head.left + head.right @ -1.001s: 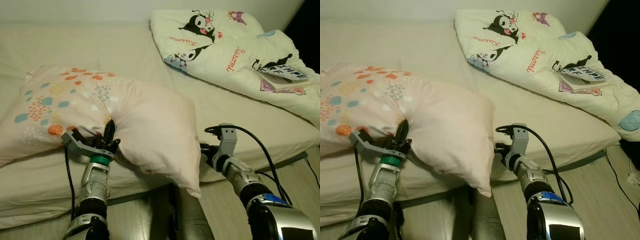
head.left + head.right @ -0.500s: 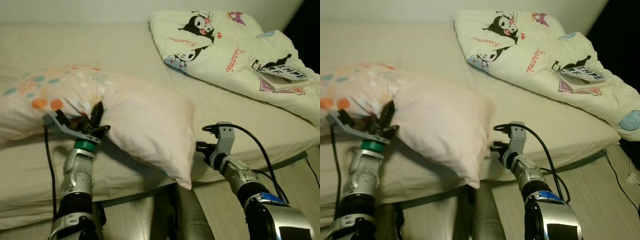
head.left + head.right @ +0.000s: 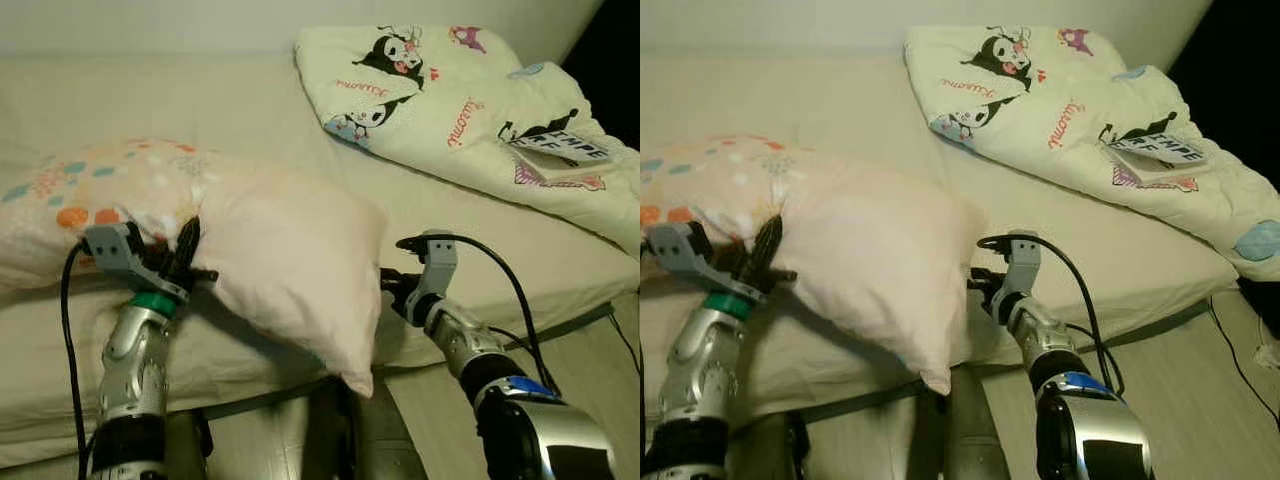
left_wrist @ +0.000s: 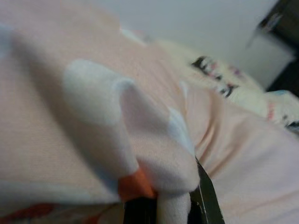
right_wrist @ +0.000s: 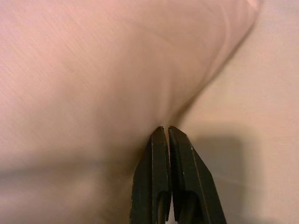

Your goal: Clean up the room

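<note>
A large pale pink pillow (image 3: 280,250), with coloured dots on its left half, lies on the bed (image 3: 200,100) and its lower corner hangs over the front edge. My left gripper (image 3: 185,255) is shut on a fold of the pillow's fabric near its middle; in the left wrist view the pinched cloth (image 4: 173,205) sits between the black fingers. My right gripper (image 3: 385,285) is shut, with its tips against the pillow's right side. The right wrist view shows the closed fingers (image 5: 159,154) touching the pink cloth (image 5: 93,70).
A white cartoon-print quilt (image 3: 450,100) lies bunched at the back right of the bed, with a book (image 3: 560,150) on top of it. The bed's front edge runs just before my arms. Wooden floor (image 3: 600,350) lies to the lower right.
My left gripper has lifted the fold of the pillow's fabric a little, still holding it. My right gripper has moved left and up until its tips meet the pillow's side.
</note>
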Available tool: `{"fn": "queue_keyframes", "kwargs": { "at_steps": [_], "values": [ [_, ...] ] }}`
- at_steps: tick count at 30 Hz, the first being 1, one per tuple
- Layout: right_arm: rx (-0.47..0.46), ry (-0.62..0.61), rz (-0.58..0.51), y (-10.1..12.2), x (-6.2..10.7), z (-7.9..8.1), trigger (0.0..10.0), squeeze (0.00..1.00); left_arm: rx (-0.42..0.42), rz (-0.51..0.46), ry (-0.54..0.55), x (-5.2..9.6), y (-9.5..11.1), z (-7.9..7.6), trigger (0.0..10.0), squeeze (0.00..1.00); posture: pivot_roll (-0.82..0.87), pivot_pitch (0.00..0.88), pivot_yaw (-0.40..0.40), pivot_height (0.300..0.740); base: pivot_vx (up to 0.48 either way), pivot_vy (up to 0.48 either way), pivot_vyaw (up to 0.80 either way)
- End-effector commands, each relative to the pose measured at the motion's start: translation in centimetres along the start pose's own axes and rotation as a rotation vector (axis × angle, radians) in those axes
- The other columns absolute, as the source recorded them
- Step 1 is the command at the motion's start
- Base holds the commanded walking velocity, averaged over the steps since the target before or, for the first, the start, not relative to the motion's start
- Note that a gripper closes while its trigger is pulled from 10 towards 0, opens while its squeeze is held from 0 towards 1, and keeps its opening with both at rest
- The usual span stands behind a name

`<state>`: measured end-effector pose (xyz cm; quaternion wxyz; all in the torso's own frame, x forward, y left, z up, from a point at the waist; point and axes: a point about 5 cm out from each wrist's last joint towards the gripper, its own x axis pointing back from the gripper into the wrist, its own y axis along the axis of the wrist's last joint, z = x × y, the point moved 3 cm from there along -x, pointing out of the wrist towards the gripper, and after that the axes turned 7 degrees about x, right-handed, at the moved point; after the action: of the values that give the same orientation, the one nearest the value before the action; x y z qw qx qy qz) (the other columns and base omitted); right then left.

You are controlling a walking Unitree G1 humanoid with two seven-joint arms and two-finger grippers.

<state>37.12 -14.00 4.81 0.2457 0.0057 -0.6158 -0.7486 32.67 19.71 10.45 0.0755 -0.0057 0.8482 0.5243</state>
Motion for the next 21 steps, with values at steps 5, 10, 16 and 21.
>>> {"fn": "queue_keyframes", "kwargs": {
  "at_steps": [5,10,16,21],
  "values": [
    [-0.016,0.005,-0.002,0.1,0.0,0.0,10.0,0.0,0.009,0.086,0.017,0.8,-3.0,-1.5,10.0,0.0,-0.07,0.0,-0.034,0.63,0.0,0.0,0.0],
    [-0.021,0.005,-0.021,0.8,-0.3,0.1,10.0,0.0,0.012,0.104,0.009,0.7,-3.5,-2.0,10.0,0.0,-0.07,0.0,-0.035,0.645,0.0,0.0,0.0],
    [-0.029,0.01,-0.043,1.6,-0.4,0.2,10.0,0.0,0.019,0.091,0.007,0.2,-3.3,-2.4,10.0,0.0,-0.07,0.0,-0.035,0.66,0.0,0.0,0.0],
    [-0.03,0.027,-0.054,1.8,-0.5,0.4,10.0,0.0,0.035,0.064,0.015,-0.9,-2.7,-3.1,10.0,0.0,-0.08,0.0,-0.037,0.685,0.0,0.0,0.0]
  ]
}}
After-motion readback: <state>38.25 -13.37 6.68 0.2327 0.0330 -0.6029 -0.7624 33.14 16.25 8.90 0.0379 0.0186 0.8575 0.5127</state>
